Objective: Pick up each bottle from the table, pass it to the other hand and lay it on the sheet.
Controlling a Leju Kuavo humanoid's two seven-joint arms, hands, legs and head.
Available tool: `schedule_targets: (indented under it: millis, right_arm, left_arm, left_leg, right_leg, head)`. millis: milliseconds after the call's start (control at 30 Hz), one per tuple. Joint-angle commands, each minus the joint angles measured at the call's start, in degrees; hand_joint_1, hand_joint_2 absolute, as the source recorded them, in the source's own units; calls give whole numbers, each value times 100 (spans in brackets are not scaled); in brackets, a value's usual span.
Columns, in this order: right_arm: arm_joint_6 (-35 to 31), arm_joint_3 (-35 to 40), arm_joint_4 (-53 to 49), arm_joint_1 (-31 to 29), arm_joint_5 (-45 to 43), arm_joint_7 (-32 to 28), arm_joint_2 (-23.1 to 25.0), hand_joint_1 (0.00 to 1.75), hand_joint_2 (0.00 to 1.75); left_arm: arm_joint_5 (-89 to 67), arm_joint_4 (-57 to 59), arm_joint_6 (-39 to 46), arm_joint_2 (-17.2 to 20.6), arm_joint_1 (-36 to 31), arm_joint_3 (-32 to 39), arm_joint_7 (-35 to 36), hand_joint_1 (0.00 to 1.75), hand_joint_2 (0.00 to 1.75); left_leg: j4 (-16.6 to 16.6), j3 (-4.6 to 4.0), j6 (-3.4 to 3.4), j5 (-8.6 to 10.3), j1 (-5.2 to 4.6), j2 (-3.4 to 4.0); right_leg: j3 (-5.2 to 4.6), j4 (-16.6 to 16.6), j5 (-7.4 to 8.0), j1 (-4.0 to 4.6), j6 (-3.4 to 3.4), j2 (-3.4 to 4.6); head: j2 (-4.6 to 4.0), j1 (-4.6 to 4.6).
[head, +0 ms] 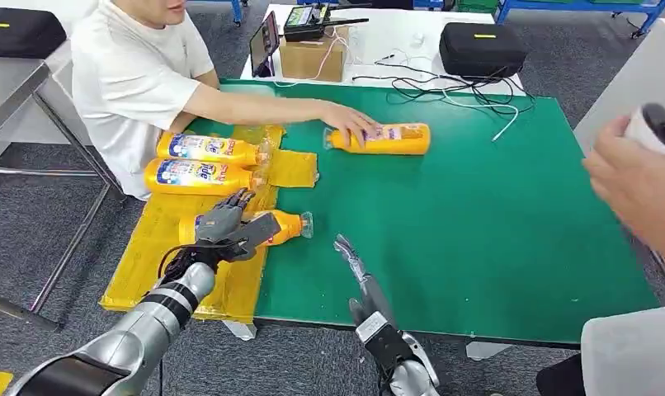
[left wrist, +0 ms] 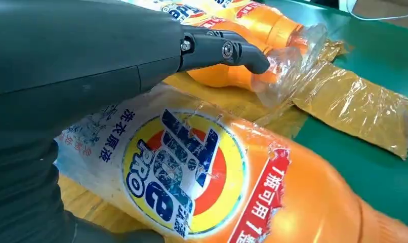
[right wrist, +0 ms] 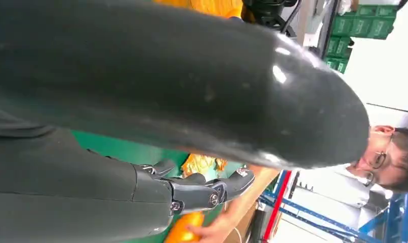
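Right robot hand (head: 370, 301) hovering spread, empty; left robot hand (head: 228, 224) open just above bottle (head: 281, 226) lying on sheet (head: 148, 256).

Left hand (head: 230, 227) covers middle of near bottle (head: 284, 226) on sheet (head: 160, 256); label hidden in head view. In left wrist view, that bottle (left wrist: 232, 187) cut off by frame edge, cap end out of frame; whether fingers (left wrist: 227, 50) touch it unclear. Right hand (head: 358, 280) edge-on, finger spread hard to judge. Person's hand (head: 351, 124) hides part of upper body of far bottle (head: 387, 139) beyond sheet. Second person's hand (head: 639, 181) blurred, cut by frame edge.
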Motion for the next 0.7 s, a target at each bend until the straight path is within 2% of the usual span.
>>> schedule_targets:
  millis: [33,700]
  right_arm:
    - [10,-101,277,-106,9,16,-26,0,0]
    - [10,-101,277,-106,9,16,-26,0,0]
  left_arm:
    - [65,323,-129,-119,266,277,35,0,175]
    - [65,323,-129,-119,266,277,35,0,175]
  left_leg:
    - [-6,9,-6,-1,2,10]
    - [-9,8,-9,1,5,13]
  right_leg:
    - [6,-6,2,3,-8,9]
    - [5,-11,5,6,-12,10]
  head:
    - [0,0]
    - [0,0]
